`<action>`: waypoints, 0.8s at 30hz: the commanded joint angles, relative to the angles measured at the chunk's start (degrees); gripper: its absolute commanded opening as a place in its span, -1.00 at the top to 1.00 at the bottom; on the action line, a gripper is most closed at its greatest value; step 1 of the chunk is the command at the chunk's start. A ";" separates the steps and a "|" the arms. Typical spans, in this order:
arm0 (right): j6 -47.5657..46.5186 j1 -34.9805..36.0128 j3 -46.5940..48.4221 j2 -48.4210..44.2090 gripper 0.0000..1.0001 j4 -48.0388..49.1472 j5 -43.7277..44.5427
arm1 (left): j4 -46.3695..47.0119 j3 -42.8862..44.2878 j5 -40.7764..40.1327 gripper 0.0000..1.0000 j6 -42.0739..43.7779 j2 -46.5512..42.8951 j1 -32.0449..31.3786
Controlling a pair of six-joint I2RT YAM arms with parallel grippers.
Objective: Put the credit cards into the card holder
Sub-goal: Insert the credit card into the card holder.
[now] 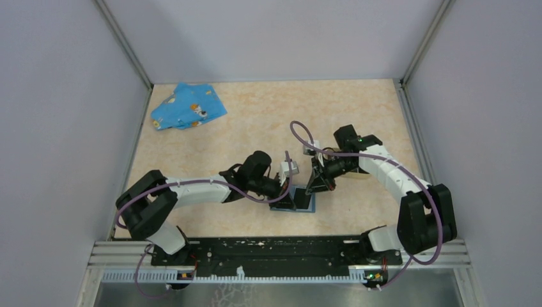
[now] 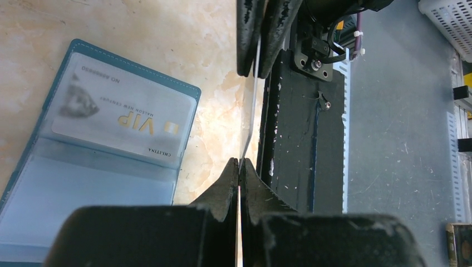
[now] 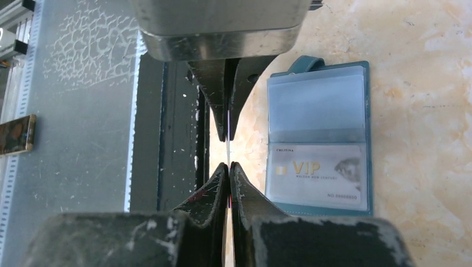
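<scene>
Blue case (image 2: pixel 111 139) lies open near the table's near edge, a VIP card in its sleeve. Beside it a thin credit card (image 2: pixel 255 105) hangs edge-on, with the left gripper (image 2: pixel 239 165) and right gripper (image 3: pixel 229 167) both clamped tight on it, probably a handover to regrip for slotting.

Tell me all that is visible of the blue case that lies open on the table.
The blue case is flat and rectangular, leather-like, with a stitched rim and a small loop at one end. It lies open and flat on the beige marbled table. Two clear plastic pockets show: one is empty, the other holds a pale card printed VIP in gold. Only the table touches it.
</scene>
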 commanded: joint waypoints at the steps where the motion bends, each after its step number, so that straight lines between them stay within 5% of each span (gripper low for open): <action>1: -4.08 1.10 1.24 0.11 1.00 -2.81 -2.47 | 2.05 -1.01 -0.38 1.00 0.08 -2.36 -0.03; 3: -4.05 1.08 1.93 0.14 1.00 -3.68 -3.07 | 2.76 -2.21 -2.95 0.86 -0.82 -3.52 -0.03; 8: 3.06 0.12 1.68 0.91 1.00 -0.30 -0.91 | 6.90 -9.94 -16.05 -0.06 -4.38 -11.74 -0.03; 13: 10.10 -3.87 0.75 2.40 1.00 3.08 -0.19 | 11.08 -19.88 -28.03 -0.48 -8.95 -23.01 -0.03; 19: 18.40 -7.83 -1.86 1.18 1.00 10.37 -0.25 | 18.03 -29.50 -31.04 -0.56 -16.84 -29.89 -0.03; 24: 21.84 -8.73 -2.44 1.33 1.00 12.92 0.53 | 15.14 -30.07 -35.97 -0.55 -22.06 -29.94 -0.03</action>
